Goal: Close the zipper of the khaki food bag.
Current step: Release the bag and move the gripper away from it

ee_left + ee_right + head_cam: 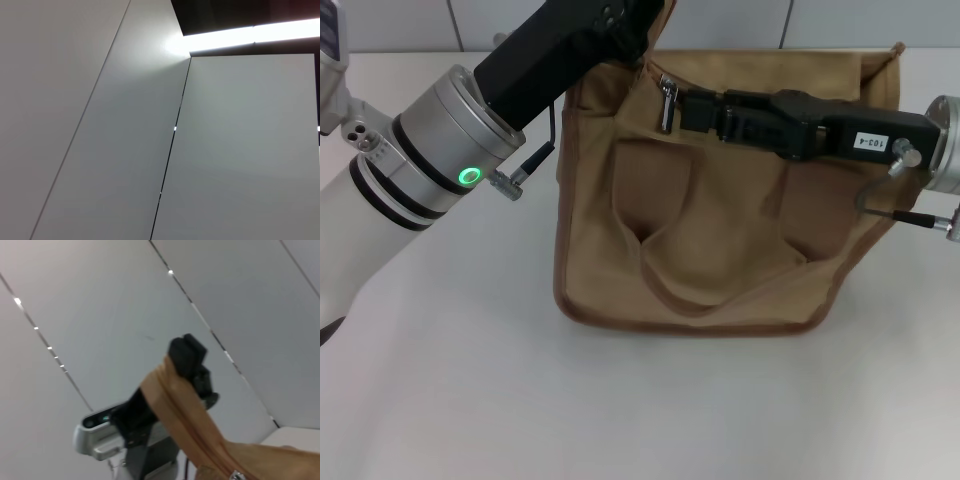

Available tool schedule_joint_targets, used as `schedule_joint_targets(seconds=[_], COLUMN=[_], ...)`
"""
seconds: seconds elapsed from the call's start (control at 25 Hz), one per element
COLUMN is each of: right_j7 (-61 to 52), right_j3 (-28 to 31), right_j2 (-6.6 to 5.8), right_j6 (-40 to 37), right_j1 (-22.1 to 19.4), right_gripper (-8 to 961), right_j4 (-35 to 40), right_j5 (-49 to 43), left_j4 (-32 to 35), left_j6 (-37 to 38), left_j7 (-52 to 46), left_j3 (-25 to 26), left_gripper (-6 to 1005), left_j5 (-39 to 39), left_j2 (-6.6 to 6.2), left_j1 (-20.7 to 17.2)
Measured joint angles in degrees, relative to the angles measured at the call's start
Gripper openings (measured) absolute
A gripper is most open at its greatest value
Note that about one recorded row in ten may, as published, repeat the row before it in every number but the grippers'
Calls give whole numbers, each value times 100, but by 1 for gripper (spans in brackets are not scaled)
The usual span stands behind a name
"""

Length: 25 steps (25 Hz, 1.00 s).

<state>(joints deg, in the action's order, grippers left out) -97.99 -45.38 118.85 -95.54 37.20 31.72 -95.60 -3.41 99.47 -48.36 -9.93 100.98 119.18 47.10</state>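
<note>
The khaki food bag (720,230) stands on the white table, front pocket and tan handles facing me. My left gripper (638,30) reaches over the bag's top left corner. In the right wrist view this left gripper (186,359) is shut on the raised end of the bag's top fabric (175,405). My right gripper (680,108) lies across the bag's top from the right. Its tip is at the zipper's silver pull tab (666,106) and is part open. The silver slider (235,475) also shows at the right wrist view's edge. The left wrist view shows only wall panels and a bright light.
White table (620,400) spreads in front of and left of the bag. A tiled wall (400,25) stands close behind. The left arm's grey forearm (430,170) crosses the table's left side. The right arm's wrist (945,145) sits at the right edge.
</note>
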Motion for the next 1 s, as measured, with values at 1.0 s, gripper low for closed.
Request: schedule_joint_targets(seconds=[1.0], right_j7=[-426], right_j3=[-110], right_j2=[20], right_j6=[-38], right_j1=[111], right_gripper=[406], right_j4=[-12], right_j5=[20], left_j4=[-116], left_j6=[-39], left_j7=[-69], left_j3=[0], left_gripper=[61], left_j5=[32], left_j2=[0], left_j1=[283])
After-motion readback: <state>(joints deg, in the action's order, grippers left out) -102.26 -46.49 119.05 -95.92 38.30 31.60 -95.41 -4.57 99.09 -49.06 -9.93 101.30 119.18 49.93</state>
